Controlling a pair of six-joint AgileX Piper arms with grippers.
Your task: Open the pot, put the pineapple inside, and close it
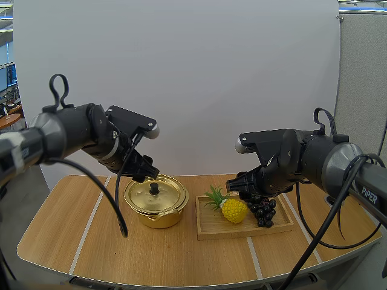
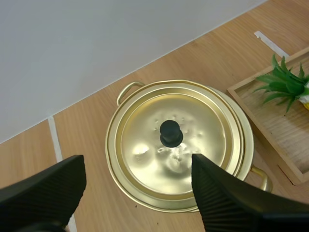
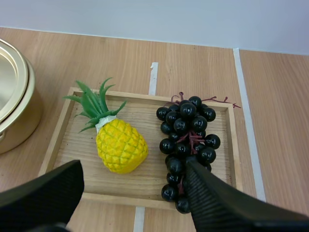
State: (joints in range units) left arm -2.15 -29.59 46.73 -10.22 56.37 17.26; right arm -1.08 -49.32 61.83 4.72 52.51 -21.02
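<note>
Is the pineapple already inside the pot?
No, the pineapple lies on the wooden tray beside the grapes.

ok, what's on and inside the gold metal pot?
On top: its gold lid with a black knob, seated. That lid hides the inside. The yellow pineapple lies on the wooden tray.

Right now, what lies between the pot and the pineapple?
Only a bare strip of table and the wooden tray rim. The pineapple lies in the tray with its leaves toward the pot. The right wrist and high views both show this.
</note>
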